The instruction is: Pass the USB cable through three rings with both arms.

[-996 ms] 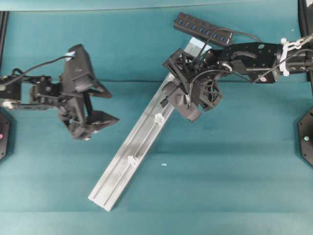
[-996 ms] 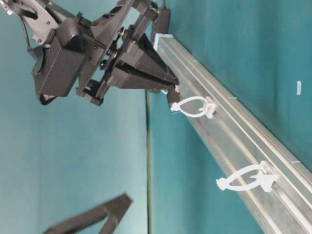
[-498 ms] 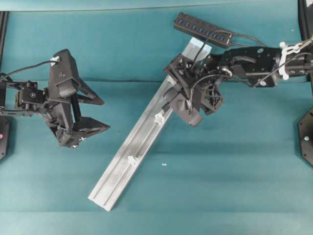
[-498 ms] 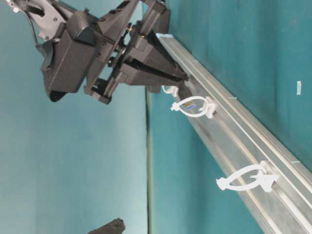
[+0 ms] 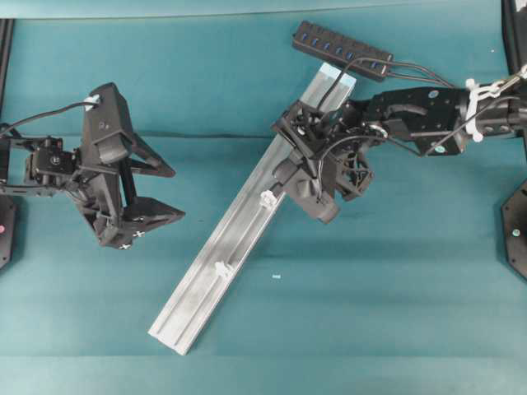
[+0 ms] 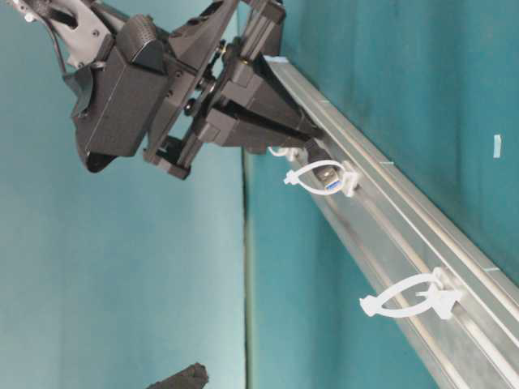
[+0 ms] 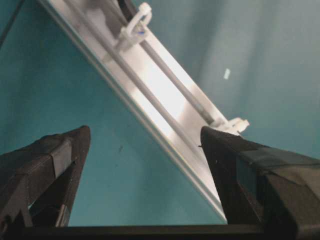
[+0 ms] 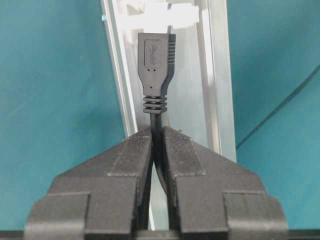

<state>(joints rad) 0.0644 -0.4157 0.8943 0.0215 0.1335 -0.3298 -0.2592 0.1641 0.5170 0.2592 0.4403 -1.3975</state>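
One silver rail point(image 5: 239, 239), laid diagonally on the teal table point(image 5: 395, 288), its low end near the front edge, its high end toward the back edge beside one black multi-port hub point(image 5: 342, 49). Three rings are expected; two white rings are plainly countable from overhead: middle ring point(image 5: 267, 198) and lower ring point(image 5: 221, 268). The uppermost ring is hidden beneath the right arm's gripper in that view; at table level only a small white curve shows just behind the middle ring point(image 6: 322, 179), too little to identify. One USB cable point(image 8: 156, 125), black: the plug point(image 6: 327, 174) sits inside the loop of the middle ring in the table-level view, metal tip showing through it; the cord runs back under the gripper and its route to the hub is partly lost among the arm's own wires. Two grippers. Right gripper point(image 8: 157, 145): fingers point(image 8: 125, 160) pressed together, pinching the cord just behind the plug's ribbed collar, over the upper half of the rail. Left gripper point(image 5: 152, 193): spread wide, holding nothing, near the table's left edge, well apart from the rail; in its own wrist view both fingers point(image 7: 55, 160) are cut off at the bottom edge. One small pale speck point(image 5: 277, 276) on the table beside the rail's lower half, too small to make out.
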